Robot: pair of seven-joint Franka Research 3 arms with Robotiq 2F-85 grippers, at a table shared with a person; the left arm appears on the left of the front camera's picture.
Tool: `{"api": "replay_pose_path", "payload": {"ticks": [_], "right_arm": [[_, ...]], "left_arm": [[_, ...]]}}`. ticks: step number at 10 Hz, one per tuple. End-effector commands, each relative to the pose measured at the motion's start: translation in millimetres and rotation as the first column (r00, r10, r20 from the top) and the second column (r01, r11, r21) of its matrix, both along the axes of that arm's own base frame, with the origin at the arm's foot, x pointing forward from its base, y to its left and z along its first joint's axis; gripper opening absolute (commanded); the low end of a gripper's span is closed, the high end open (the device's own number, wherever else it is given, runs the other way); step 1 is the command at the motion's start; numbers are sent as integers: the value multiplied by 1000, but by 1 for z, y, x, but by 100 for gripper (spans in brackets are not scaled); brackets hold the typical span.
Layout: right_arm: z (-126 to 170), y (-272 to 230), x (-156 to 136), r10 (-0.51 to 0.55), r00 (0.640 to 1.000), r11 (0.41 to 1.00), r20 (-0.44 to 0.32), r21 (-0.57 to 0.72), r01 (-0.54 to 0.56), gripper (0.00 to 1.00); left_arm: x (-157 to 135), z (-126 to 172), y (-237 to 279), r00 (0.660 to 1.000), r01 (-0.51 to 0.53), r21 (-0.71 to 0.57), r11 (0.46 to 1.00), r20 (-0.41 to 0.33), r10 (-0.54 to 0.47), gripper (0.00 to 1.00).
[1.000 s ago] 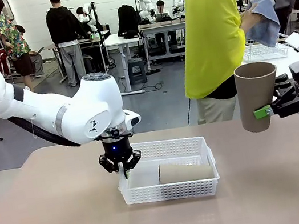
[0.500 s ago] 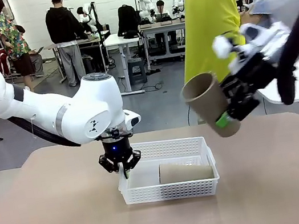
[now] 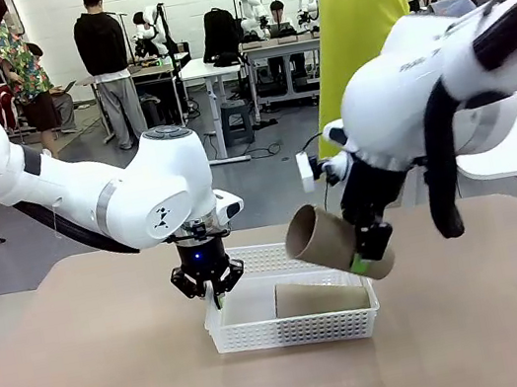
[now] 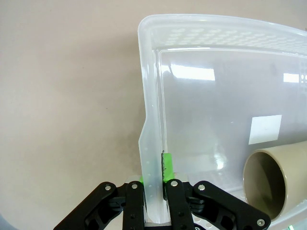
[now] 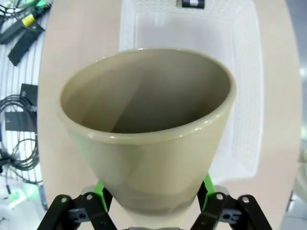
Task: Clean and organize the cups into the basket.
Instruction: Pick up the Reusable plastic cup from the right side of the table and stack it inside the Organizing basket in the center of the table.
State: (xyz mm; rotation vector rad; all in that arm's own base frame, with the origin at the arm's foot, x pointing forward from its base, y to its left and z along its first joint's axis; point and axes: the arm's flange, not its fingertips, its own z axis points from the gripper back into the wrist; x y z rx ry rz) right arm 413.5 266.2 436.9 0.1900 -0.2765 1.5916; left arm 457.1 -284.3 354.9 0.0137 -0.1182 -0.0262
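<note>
The table (image 3: 92, 383) has a smooth, matte, pinkish-beige top with rounded far corners. One thing stands directly on it: a shallow white plastic basket (image 3: 293, 333) with perforated walls, near the middle, slightly toward the robot's right, its long side facing the front camera. It seems to sit flat, though its left end is partly hidden. Bare tabletop surrounds it on all sides.
</note>
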Motion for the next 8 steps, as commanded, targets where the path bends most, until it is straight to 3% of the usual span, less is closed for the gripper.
{"api": "replay_pose_path", "payload": {"ticks": [1, 5, 7, 8], "right_arm": [[-7, 18, 20, 18, 1000, 999, 2, 45, -18, 82], [-10, 10, 34, 24, 999, 999, 49, 40, -26, 82], [-3, -7, 35, 38, 998, 998, 40, 41, -39, 82], [-8, 9, 33, 10, 1000, 999, 29, 40, -11, 82]], "left_arm": [[0, 1, 0, 1000, 1, 3, 1000, 1, -1, 0], [0, 1, 0, 1000, 1, 3, 1000, 1, -1, 0], [0, 1, 0, 1000, 1, 3, 1000, 1, -1, 0], [0, 1, 0, 1000, 1, 3, 1000, 1, -1, 0]]}}
